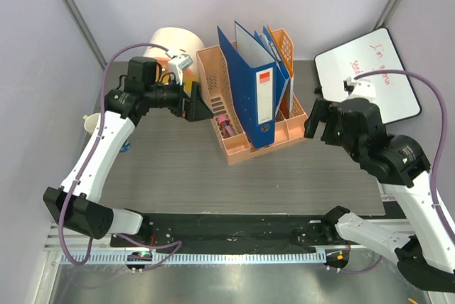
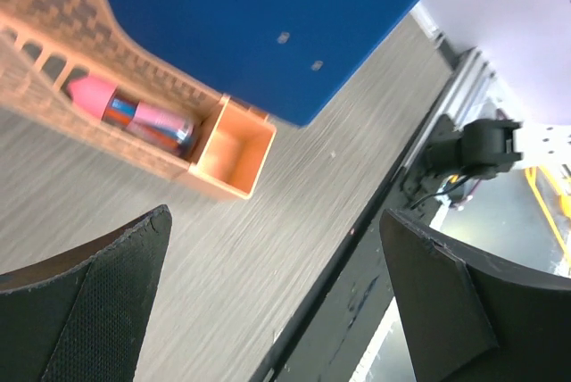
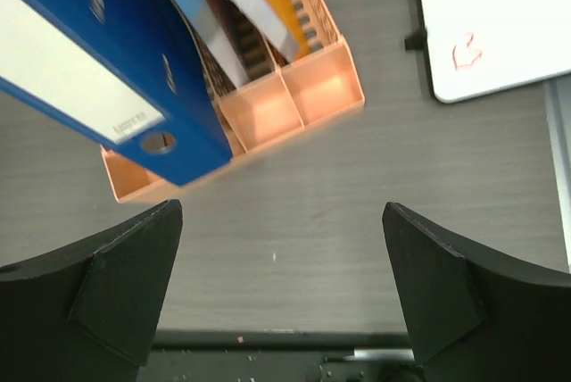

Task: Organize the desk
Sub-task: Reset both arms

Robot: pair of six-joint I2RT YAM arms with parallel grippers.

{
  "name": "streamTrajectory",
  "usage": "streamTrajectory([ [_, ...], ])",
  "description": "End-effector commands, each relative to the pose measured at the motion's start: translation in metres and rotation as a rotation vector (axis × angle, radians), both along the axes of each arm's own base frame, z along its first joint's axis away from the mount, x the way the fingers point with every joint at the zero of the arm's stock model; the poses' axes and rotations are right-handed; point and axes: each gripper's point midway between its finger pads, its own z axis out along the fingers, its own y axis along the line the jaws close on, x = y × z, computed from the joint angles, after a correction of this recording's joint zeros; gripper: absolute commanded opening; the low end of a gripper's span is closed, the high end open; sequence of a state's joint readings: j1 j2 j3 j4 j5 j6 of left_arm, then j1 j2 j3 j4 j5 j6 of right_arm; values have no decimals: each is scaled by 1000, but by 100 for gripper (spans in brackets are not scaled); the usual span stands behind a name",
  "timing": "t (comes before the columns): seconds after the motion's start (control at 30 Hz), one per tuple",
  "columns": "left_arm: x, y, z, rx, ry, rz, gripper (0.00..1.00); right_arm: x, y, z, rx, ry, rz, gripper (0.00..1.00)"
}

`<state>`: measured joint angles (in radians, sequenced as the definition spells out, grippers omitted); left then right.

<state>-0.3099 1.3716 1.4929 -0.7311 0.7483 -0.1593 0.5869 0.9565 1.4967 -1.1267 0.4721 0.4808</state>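
The desk (image 1: 178, 169) is a dark grey wood-grain top. At its back middle stands an orange organizer (image 1: 242, 144) holding upright blue binders (image 1: 252, 84) and a pink pen-like item (image 1: 226, 125). My left gripper (image 1: 195, 105) hangs open just left of the organizer, nothing between its fingers. In the left wrist view the gripper (image 2: 275, 217) looks over bare desk, with the organizer (image 2: 232, 145), the pink item (image 2: 134, 114) and a binder (image 2: 268, 16) ahead. My right gripper (image 1: 320, 121) is open to the organizer's right. In its wrist view the gripper (image 3: 284, 208) is empty, facing the organizer (image 3: 303, 96).
A white whiteboard (image 1: 370, 73) with red writing lies at the back right, also in the right wrist view (image 3: 491, 16). A cream cylinder (image 1: 174, 45) stands at the back left. A black strip and rail (image 1: 234, 229) run along the near edge.
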Motion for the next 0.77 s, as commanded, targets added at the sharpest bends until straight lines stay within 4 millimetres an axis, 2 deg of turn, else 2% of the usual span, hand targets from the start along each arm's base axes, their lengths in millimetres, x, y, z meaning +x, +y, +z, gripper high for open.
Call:
streamTrajectory([
  [0.0,-11,18,-14,93,-15,37,100,-17,8,-2,113,-24,49,100],
  [0.4,-14,29,7,110,-76,105,100,-14,28,17,131,-57,173,100],
  [0.73,-12,30,9,105,-71,126,100,-9,38,27,135,-81,223,100],
])
